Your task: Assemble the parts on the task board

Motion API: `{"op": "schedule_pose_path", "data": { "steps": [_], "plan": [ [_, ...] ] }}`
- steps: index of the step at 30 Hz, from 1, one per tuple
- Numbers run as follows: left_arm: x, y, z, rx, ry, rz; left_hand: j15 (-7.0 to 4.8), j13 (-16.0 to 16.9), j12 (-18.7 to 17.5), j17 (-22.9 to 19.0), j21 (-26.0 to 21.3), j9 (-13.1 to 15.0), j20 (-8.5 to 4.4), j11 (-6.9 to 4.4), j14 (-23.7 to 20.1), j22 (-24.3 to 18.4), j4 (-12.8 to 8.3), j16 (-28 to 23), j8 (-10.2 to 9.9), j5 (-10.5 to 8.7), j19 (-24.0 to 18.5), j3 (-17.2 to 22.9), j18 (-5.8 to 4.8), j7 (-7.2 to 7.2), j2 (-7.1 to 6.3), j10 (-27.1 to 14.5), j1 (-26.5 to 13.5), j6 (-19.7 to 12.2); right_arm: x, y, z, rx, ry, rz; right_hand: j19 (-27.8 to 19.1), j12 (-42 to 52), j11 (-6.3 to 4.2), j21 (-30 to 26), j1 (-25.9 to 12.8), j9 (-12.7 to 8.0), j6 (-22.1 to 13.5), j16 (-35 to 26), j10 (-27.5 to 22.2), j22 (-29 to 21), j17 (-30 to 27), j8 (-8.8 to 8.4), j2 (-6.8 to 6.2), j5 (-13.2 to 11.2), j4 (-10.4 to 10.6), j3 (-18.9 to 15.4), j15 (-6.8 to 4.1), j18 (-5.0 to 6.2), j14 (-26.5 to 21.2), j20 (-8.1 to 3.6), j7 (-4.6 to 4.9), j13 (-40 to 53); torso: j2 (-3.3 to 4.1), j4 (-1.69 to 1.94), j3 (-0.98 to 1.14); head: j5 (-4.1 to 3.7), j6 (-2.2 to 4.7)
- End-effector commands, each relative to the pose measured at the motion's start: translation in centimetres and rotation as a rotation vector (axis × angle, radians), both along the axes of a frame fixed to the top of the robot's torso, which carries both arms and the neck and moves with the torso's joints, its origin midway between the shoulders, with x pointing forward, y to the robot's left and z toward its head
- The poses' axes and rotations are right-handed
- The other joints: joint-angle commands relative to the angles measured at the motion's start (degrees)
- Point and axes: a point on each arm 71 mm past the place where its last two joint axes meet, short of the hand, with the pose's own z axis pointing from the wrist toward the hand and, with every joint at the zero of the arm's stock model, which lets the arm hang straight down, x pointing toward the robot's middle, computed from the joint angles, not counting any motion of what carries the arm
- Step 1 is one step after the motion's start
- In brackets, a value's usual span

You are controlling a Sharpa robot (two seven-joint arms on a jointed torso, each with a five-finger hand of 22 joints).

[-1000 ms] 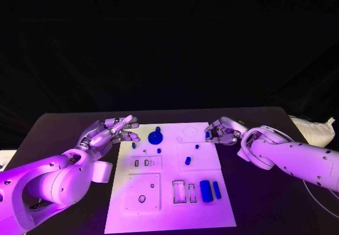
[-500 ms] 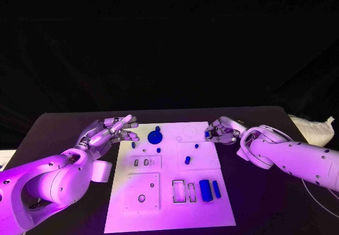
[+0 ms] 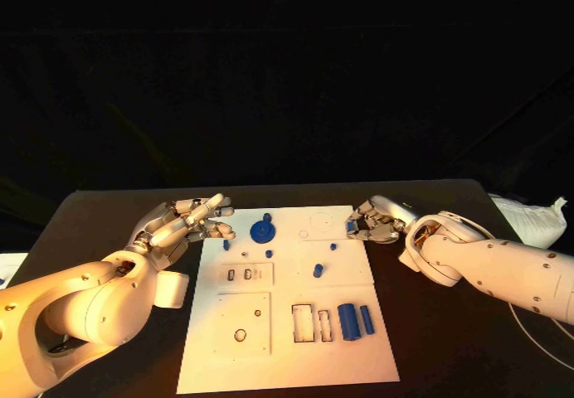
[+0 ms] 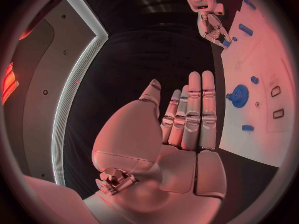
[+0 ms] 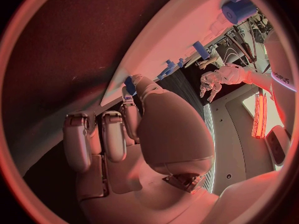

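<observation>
Left hand (image 3: pixel 186 222) hovers released, fingers straight, beside the task board's (image 3: pixel 287 365) far left corner; right hand (image 3: pixel 374 222) at its far right edge pinches a small blue part (image 3: pixel 352 229); blue gear (image 3: pixel 262 231) lies on the board between them

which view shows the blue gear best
The head view: the blue gear lies unobstructed on the task board, near its far end. The left wrist view shows it bent near the rim; in the right wrist view I cannot pick it out.
</observation>
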Motion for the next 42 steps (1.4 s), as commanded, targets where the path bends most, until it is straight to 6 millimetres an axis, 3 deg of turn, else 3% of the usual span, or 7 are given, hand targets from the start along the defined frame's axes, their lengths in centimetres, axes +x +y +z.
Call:
{"op": "schedule_pose_path", "data": {
  "steps": [1, 9, 15, 21, 31, 42],
  "plan": [
    [0.0, -0.1, 0.1, -0.01, -0.002, -0.015, 0.18, 0.0, -0.3, 0.1, 0.3, 0.0, -0.1, 0.37, -0.1, 0.1, -0.3, -0.3, -0.3, -0.14, -0.3, 0.1, 0.54, 0.35, 0.53, 0.1, 0.2, 0.1, -0.1, 0.5, 0.3, 0.032, -0.006, -0.019, 2.8, 0.3, -1.39, 0.2, 0.3, 0.7, 1.8, 0.3, 0.9, 11.2, 9.4, 0.22, 1.48, 0.3, -0.1, -0.4, -0.32, -1.14, 4.8, -0.3, -1.39, 4.8, -0.05, 0.03, -0.02, 0.13, 0.01],
    [0.2, 0.2, 0.0, -0.006, -0.001, -0.007, 0.18, 0.0, -0.4, 0.2, 0.4, 0.0, -0.09, 0.37, -0.1, 0.1, -0.3, -0.3, -0.4, -0.12, -0.3, 0.1, 0.54, 0.35, 0.66, 0.1, 0.3, 0.1, -1.1, 4.2, 2.3, 0.049, -0.007, 0.035, 2.8, 0.1, -1.5, 0.2, -1.0, 0.9, 1.9, 0.2, 0.9, 11.2, 9.2, 0.13, 1.65, 0.6, 0.4, -1.0, -0.45, -1.13, 4.7, -0.5, -1.51, 4.8, -0.17, 0.01, -0.14, 0.42, 0.06],
    [0.4, 0.3, -0.1, -0.005, 0.0, -0.003, 0.18, 0.0, -0.4, 0.2, 0.4, 0.0, -0.09, 0.37, -0.1, 0.1, -0.3, -0.3, -0.4, -0.12, -0.3, 0.1, 0.54, 0.35, 0.66, 0.1, 0.3, 0.1, -1.8, 8.3, 3.5, -0.027, -0.045, 0.115, 2.7, 0.1, -1.52, 0.2, -1.2, 0.9, 1.8, 0.2, 0.9, 11.1, 9.2, 0.08, 1.78, 0.4, 0.4, -1.0, -0.48, -1.11, 4.7, -0.53, -1.52, 4.8, -0.62, 0.21, -0.48, 0.87, -0.5],
    [0.7, 0.4, -0.2, -0.004, 0.0, 0.001, 0.18, 0.0, -0.4, 0.2, 0.4, 0.0, -0.09, 0.37, -0.1, 0.1, -0.3, -0.3, -0.4, -0.12, -0.3, 0.1, 0.54, 0.35, 0.66, 0.1, 0.3, 0.1, -2.4, 12.5, 3.3, -0.112, -0.062, 0.194, 2.7, -0.1, -1.5, 0.2, -1.4, 0.9, 1.6, 0.1, 0.9, 11.1, 9.2, -0.08, 1.88, 0.3, 0.5, -1.1, -0.5, -1.12, 4.7, -0.57, -1.47, 4.7, -0.92, 0.47, -0.8, 1.55, -1.13],
    [1.0, 0.5, -0.4, -0.003, 0.001, 0.007, 0.18, 0.0, -0.4, 0.2, 0.4, 0.0, -0.09, 0.37, -0.1, 0.1, -0.3, -0.3, -0.4, -0.12, -0.3, 0.1, 0.54, 0.35, 0.66, 0.1, 0.3, 0.1, -3.4, 17.9, 1.9, -0.212, -0.06, 0.278, 2.7, -0.3, -1.47, 0.1, -1.6, 0.9, 1.5, 0.1, 0.8, 11.1, 9.1, -0.2, 1.97, 0.2, 0.6, -1.1, -0.5, -1.11, 4.7, -0.58, -1.42, 4.6, -0.84, 0.26, -0.71, 2.4, -1.57],
    [1.2, 0.2, -0.5, -0.005, 0.003, 0.0, 0.18, 0.0, -0.4, 0.2, 0.4, 0.0, -0.09, 0.37, -0.1, 0.1, -0.3, -0.3, -0.4, -0.12, -0.3, 0.1, 0.54, 0.35, 0.66, 0.1, 0.3, 0.1, -4.5, 20.3, 0.1, -0.263, -0.042, 0.307, 2.6, -0.9, -1.43, 0.1, -1.7, 0.9, 1.3, -0.1, 0.6, 10.9, 8.7, -0.35, 1.98, 0.5, 0.6, -1.2, -0.48, -1.07, 4.6, -0.6, -1.36, 4.3, -0.8, 0.32, -0.61, 2.85, -2.03]
  ]
}}
